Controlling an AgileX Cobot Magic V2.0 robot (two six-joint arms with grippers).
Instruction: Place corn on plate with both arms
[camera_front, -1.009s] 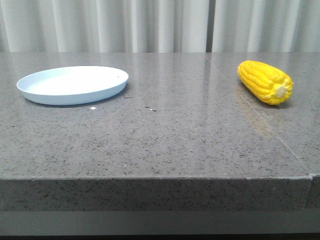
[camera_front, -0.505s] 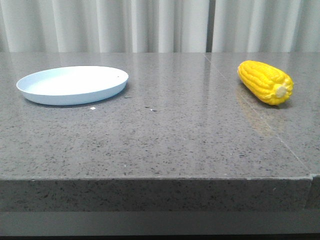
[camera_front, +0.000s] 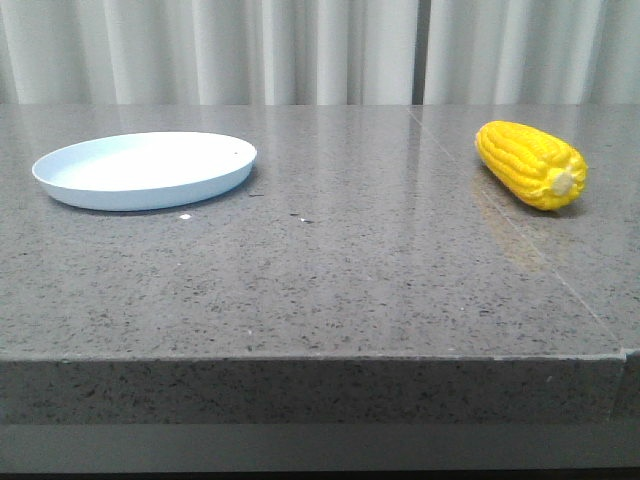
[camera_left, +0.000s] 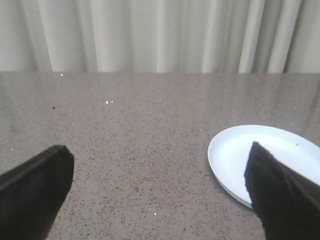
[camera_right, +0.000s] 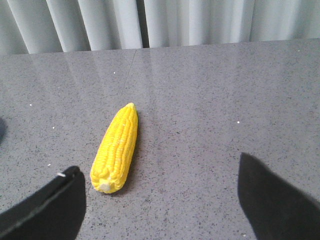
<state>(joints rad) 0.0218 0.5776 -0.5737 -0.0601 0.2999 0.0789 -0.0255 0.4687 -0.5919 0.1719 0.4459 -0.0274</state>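
Note:
The yellow corn (camera_front: 532, 163) lies on the grey table at the far right, its pale cut end toward me; the right wrist view shows it (camera_right: 116, 147) too. The pale blue-white plate (camera_front: 145, 169) sits empty at the far left and also shows in the left wrist view (camera_left: 235, 152). My left gripper (camera_left: 159, 165) is open and empty over bare table, the plate beside one finger. My right gripper (camera_right: 159, 187) is open and empty, the corn's cut end close to one finger (camera_right: 50, 210). Neither arm shows in the front view.
The speckled grey stone table (camera_front: 330, 270) has a front edge near me and a seam running along its right part (camera_front: 520, 240). White curtains (camera_front: 320, 50) hang behind the table.

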